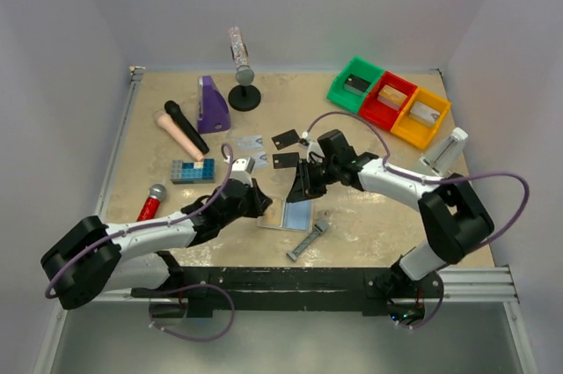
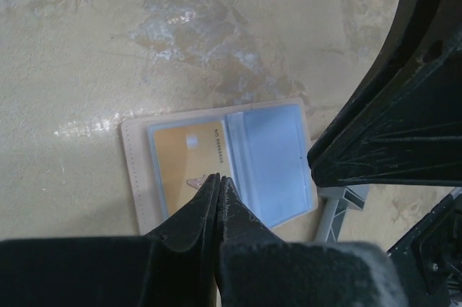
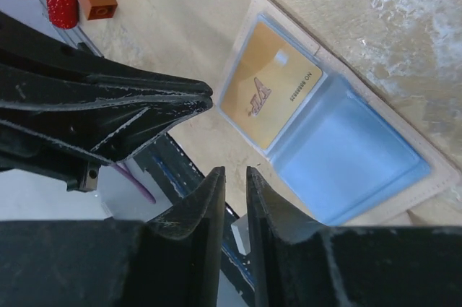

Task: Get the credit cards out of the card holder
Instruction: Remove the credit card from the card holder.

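The card holder (image 1: 296,215) lies open on the table, its pale blue panels (image 3: 349,154) facing up. A gold credit card (image 2: 186,157) (image 3: 271,92) sits in its left pocket. My left gripper (image 2: 219,177) (image 1: 261,204) is shut, its tips over the gold card's near edge and holding nothing. My right gripper (image 3: 232,171) (image 1: 304,187) hovers just off the holder's edge, its jaws a narrow gap apart with nothing between them. Two black cards (image 1: 286,137) (image 1: 285,160) and two pale grey cards (image 1: 251,142) lie loose behind the holder.
A grey bar-shaped tool (image 1: 308,240) lies near the holder's front right corner. A blue studded block (image 1: 193,171), a red microphone (image 1: 151,202), a black microphone (image 1: 185,126) and a purple object (image 1: 212,106) stand at left. Green (image 1: 355,84), red (image 1: 388,99) and yellow (image 1: 420,117) bins are at back right.
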Available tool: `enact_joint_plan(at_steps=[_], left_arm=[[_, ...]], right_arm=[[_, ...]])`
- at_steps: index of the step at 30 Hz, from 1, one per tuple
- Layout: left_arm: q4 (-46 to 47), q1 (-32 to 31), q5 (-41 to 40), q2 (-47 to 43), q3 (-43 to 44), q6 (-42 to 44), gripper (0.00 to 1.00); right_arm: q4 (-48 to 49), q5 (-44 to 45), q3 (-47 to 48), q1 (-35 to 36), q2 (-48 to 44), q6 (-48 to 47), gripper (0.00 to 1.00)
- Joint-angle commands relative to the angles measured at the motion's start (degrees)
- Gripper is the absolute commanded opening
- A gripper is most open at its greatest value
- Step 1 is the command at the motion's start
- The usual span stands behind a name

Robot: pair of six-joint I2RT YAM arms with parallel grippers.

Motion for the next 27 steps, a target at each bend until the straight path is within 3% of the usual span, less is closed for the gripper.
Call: enact_joint_plan(at_steps=[1,8,27], left_arm=[[2.84,0.48,-2.84,3.15,-0.35,-1.91,0.0],[9.17,0.47,-0.56,6.85,-3.25,-4.03,0.0],[7.76,0.39,-1.79,7.64,-6.06,-5.87,0.0]], right_arm=[[10.94,-3.82,-0.6,0.76,4.05,5.78,0.25],[11.48,-1.71,-0.42,2.17,8.18,6.49,0.29],[13.06,1.36,-2.35,3.93,13.81,8.6,0.35]])
